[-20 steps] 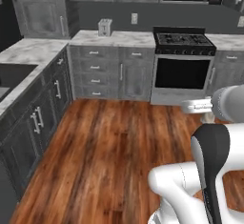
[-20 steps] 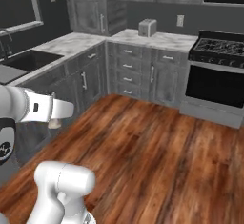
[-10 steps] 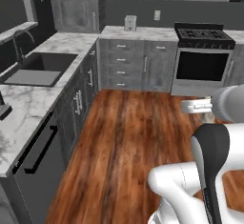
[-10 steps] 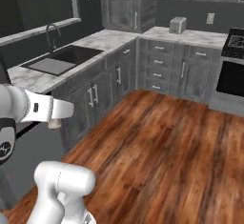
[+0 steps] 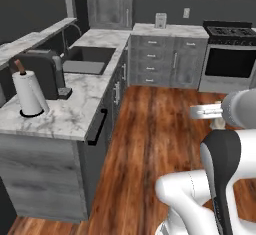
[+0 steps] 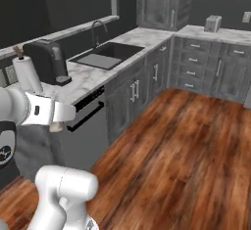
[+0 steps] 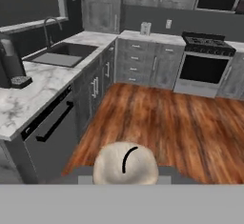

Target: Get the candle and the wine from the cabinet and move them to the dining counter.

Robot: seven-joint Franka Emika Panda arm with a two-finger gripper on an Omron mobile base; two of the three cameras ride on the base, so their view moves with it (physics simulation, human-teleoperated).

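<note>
Hand view puts the wood floor (image 7: pixel 157 118) far beneath my gripper (image 7: pixel 125 169), the marble worktop (image 7: pixel 28 99) with its sink (image 7: pixel 59 55) off to my left, the oven (image 7: pixel 206 70) ahead and right. My jaws are pinched narrow on the candle (image 7: pixel 126 167), a small beige cylinder with its wick facing the lens. I judge the risk is a sharp base swing: so short a candle could slip out and drop to the floor.
</note>
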